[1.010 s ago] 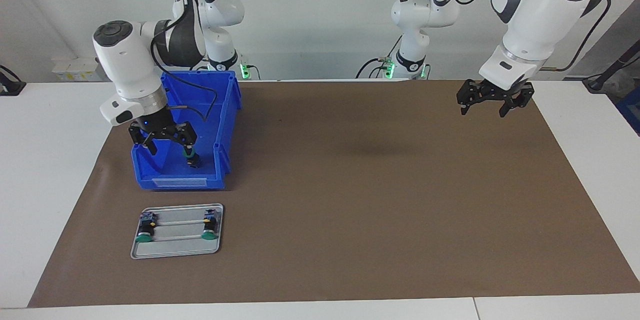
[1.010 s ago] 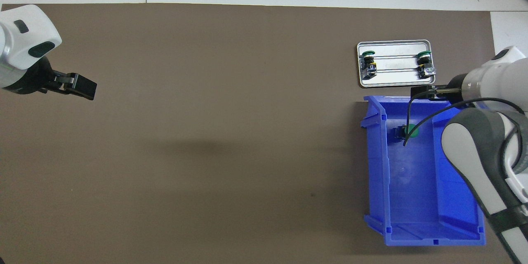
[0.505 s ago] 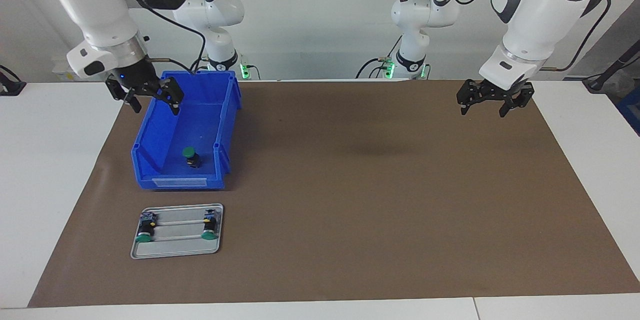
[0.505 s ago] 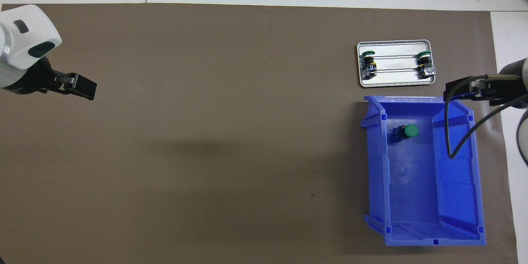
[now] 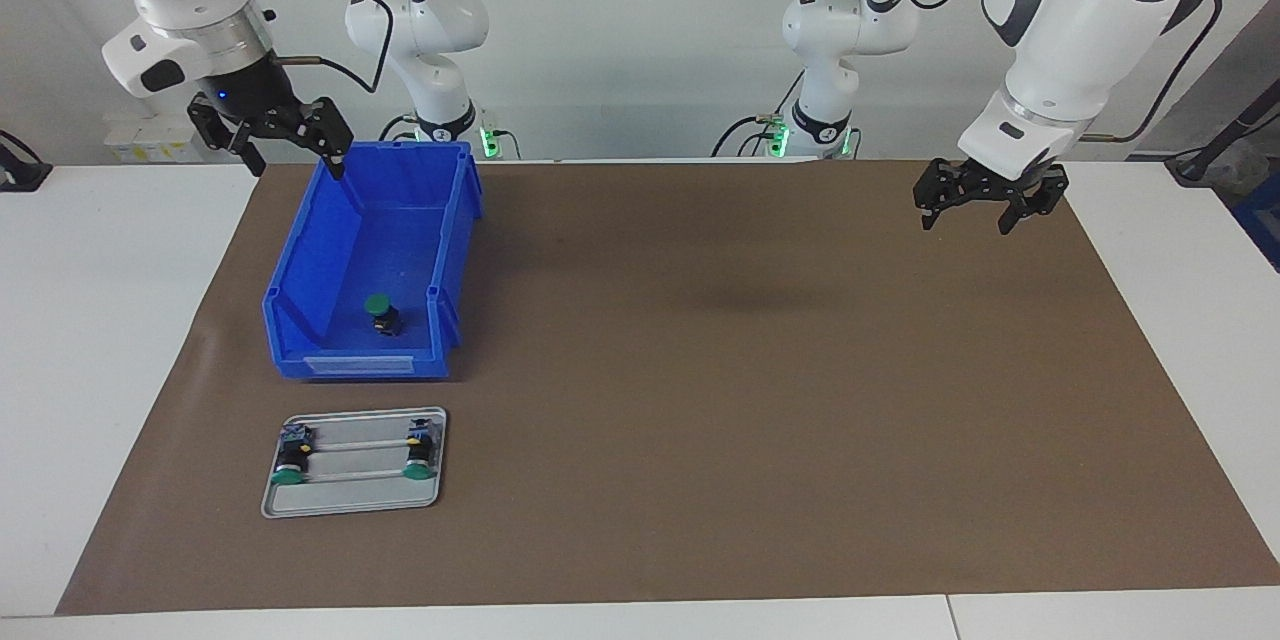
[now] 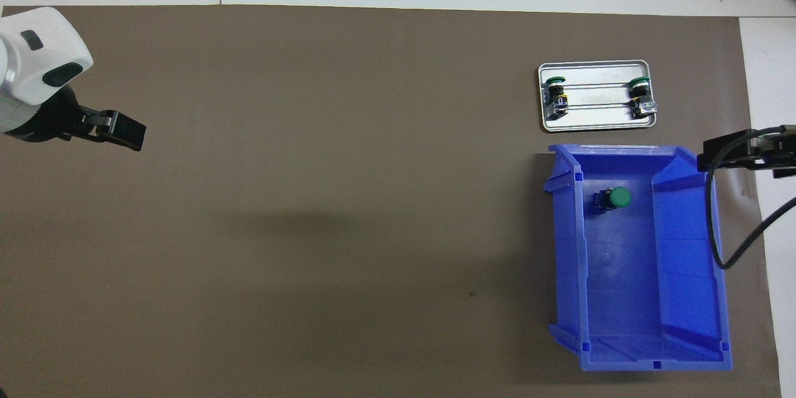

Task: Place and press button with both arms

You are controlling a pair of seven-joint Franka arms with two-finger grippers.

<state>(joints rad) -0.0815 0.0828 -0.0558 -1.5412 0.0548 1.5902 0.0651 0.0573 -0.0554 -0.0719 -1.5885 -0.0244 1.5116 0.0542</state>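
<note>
A green-capped button (image 5: 378, 310) (image 6: 615, 198) stands upright on the floor of the blue bin (image 5: 300, 265) (image 6: 684, 261), near the bin's end farthest from the robots. My right gripper (image 5: 297, 165) (image 6: 715, 155) hangs open and empty, high over the bin's rim at the right arm's edge of the mat. It is well clear of the button. My left gripper (image 5: 966, 223) (image 6: 127, 134) waits open and empty above the mat at the left arm's end.
A small metal tray (image 5: 350, 495) (image 6: 597, 118) lies on the brown mat, farther from the robots than the bin. Two more green-capped buttons (image 5: 288, 465) (image 5: 418, 455) lie on their sides in it. White table borders the mat.
My right gripper has risen higher above the bin, away from the button, out toward the bin's rim, still open. The button stays in the bin. The left arm has not moved.
</note>
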